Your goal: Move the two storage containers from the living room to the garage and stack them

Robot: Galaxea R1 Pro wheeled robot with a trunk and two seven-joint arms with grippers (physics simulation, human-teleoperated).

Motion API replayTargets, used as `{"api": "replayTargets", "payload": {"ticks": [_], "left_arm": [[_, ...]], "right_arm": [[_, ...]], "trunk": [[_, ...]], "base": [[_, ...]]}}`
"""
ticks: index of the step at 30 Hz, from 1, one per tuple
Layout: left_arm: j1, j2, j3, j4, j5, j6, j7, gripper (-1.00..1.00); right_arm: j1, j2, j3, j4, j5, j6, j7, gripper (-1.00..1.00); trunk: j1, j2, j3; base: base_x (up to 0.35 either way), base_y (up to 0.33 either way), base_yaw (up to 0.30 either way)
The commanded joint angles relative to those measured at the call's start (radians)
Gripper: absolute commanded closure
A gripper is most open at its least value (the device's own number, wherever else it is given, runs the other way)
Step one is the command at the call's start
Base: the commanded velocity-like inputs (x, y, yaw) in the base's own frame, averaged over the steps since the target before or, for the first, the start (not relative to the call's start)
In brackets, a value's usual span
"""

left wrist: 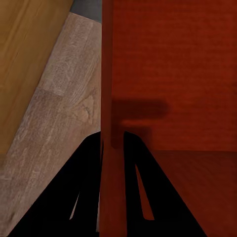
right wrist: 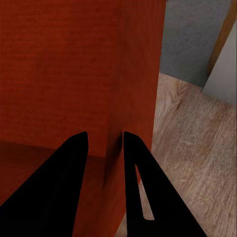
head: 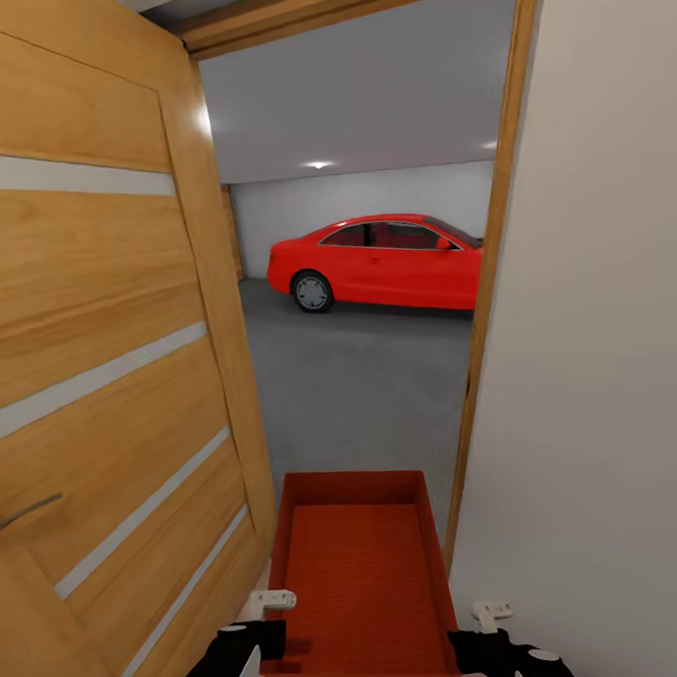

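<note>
Orange-red storage container (head: 359, 576) sits in the doorway between your 2 grippers: left gripper (left wrist: 112, 136) pinches its left wall, right gripper (right wrist: 105, 136) its right wall. Open wood-panelled door (head: 100, 341) at left, red coupe (head: 379, 262) on the garage's grey concrete floor (head: 361, 397) ahead

The storage container (head: 363, 575) sits directly in front of the robot, in the doorway, between the left gripper (head: 261, 611) and the right gripper (head: 484, 617). Each gripper straddles one side wall of the container: the left gripper (left wrist: 112, 143) on the left wall, the right gripper (right wrist: 104, 143) on the right wall. The open door (head: 103, 391) stands to the left of the container; a wall (head: 598, 365) stands to the right. Beyond the doorway lies the garage floor (head: 360, 377). The car (head: 379, 262) stands on it at the far side, ahead and slightly right, before the back wall (head: 302, 206). Plank floor (right wrist: 192, 148) lies under the container.
</note>
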Motion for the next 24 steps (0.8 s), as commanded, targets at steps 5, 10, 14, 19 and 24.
{"api": "replayTargets", "payload": {"ticks": [5, 10, 14, 19, 24], "left_arm": [[-0.002, -0.004, 0.013, -0.003, -0.006, 0.008, 0.035, 1.00], [-0.002, -0.005, 0.013, -0.003, -0.006, 0.008, 0.035, 1.00], [-0.002, -0.005, 0.012, -0.003, -0.006, 0.008, 0.035, 1.00], [-0.002, -0.005, 0.012, -0.003, -0.006, 0.008, 0.035, 1.00], [-0.002, -0.005, 0.011, -0.003, -0.006, 0.008, 0.036, 1.00]], "right_arm": [[0.001, 0.000, 0.012, -0.002, 0.053, 0.006, -0.012, 1.00], [0.001, 0.000, 0.012, -0.002, 0.053, 0.006, -0.012, 1.00], [0.001, 0.000, 0.012, -0.002, 0.053, 0.006, -0.012, 1.00], [0.001, 0.000, 0.012, -0.002, 0.053, 0.006, -0.012, 1.00], [0.001, 0.000, 0.012, -0.002, 0.053, 0.006, -0.012, 1.00]], "trunk": [[0.001, -0.002, -0.002], [0.001, -0.002, -0.002], [0.001, -0.002, -0.002], [0.001, -0.002, -0.002], [0.001, -0.002, -0.002]], "base": [[0.025, 0.249, 0.000], [0.071, 0.137, 0.000], [0.010, 0.018, 0.000], [0.001, 0.002, 0.000], [0.145, 0.000, 0.000]]}}
